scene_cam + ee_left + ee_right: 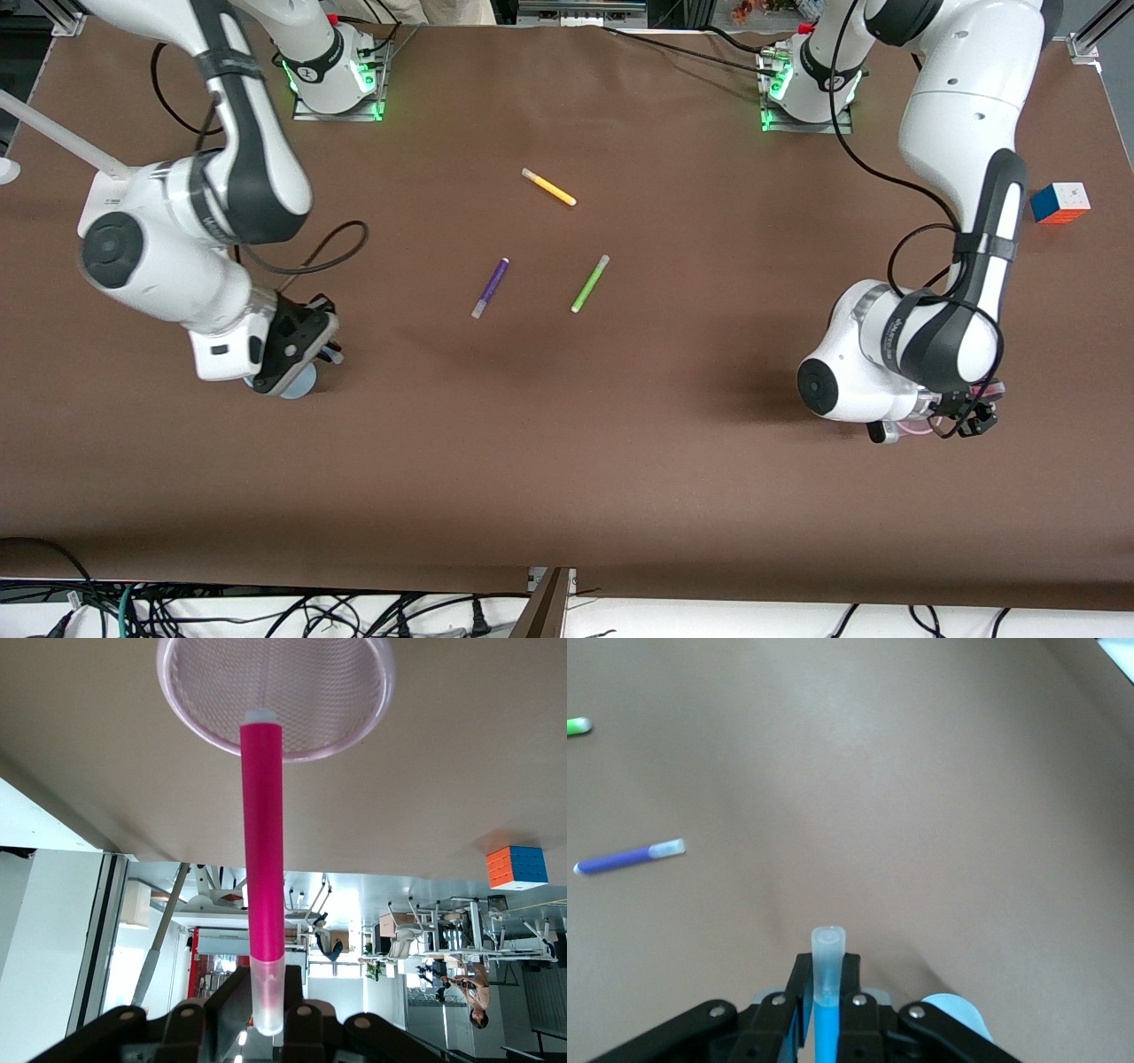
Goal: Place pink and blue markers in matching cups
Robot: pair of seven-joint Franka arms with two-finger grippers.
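Nearest the camera sits the pink cup (912, 431) (354, 718), on the counter at the left arm's end. No marker lies loose in it yet.

At the right arm's end, the right hand (306, 350) (827, 992) is over the blue cup (299, 383) (957, 1014). It is clenched on the blue marker (827, 1019). The marker's long side runs straight out from the hand, pale cap first, down toward the counter. From the right wrist view, the cap points just beside the cup, not into it.

In the middle of the counter lie a purple pen (490, 287) (629, 857), a green pen (590, 283) (578, 726) and a yellow pen (548, 187). These are not part of the job.

The left hand (961, 416) (266, 1010) is over the pink cup. It squeezes the pink marker (263, 842) by its pale cap. The marker points away from the hand, and its tip is right at the cup's mouth. I cannot tell if the tip is inside.

I think both markers are picked up, and only the drop into each cup is left. A colored cube (1060, 203) (516, 868) sits farther from the camera.
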